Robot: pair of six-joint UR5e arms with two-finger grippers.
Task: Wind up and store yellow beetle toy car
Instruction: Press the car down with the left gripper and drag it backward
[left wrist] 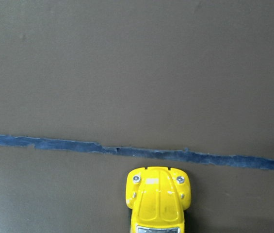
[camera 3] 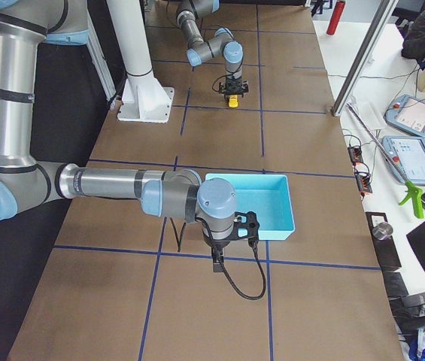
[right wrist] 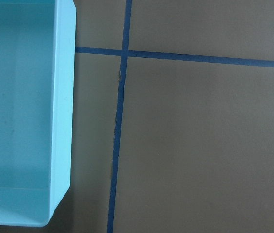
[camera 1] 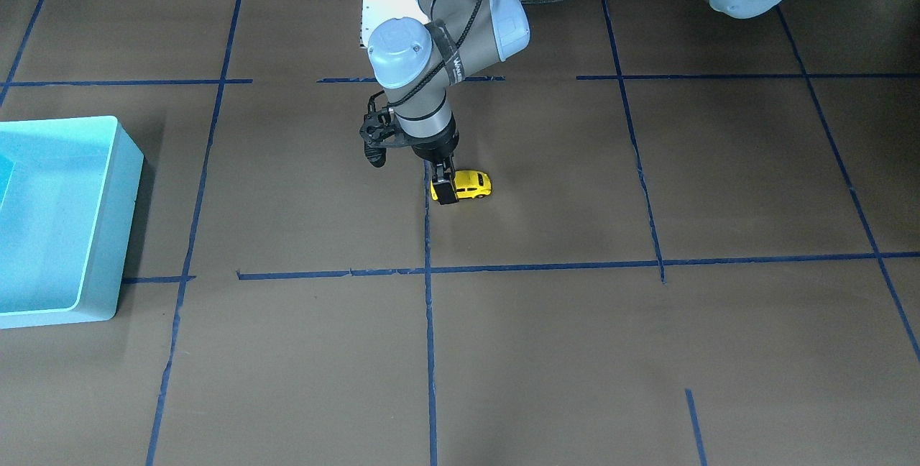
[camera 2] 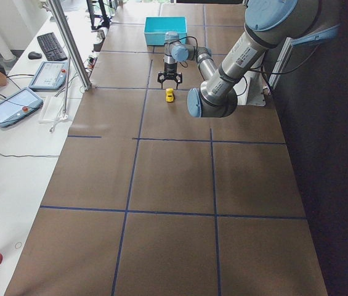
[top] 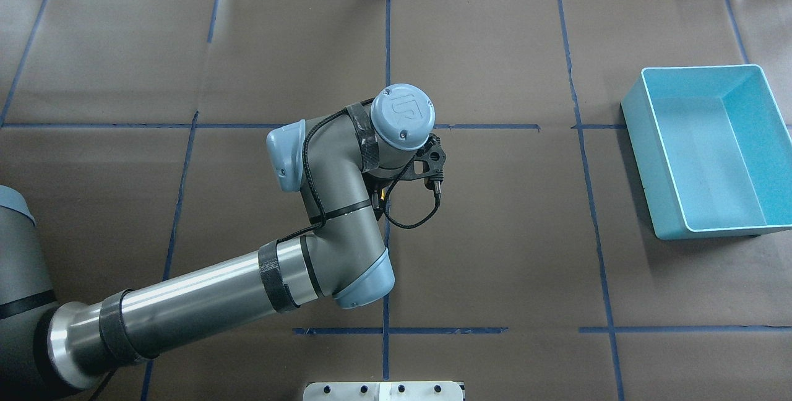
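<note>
The table [top: 495, 234] is covered in dull brown paper and marked off into big squares by blue tape lines [top: 387, 48]. Standing behind the robot, you see a light blue open bin [top: 649, 153] resting flat out near three o'clock. The yellow beetle toy car [camera 1: 471, 184] sits near the middle of the table, its nose just short of a tape line. A white bolted plate [top: 383, 392] lies at the six o'clock edge.

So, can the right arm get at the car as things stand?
Probably not cleanly: the left tool is down right over the car, and the right tool hangs far off beside the bin.
</note>
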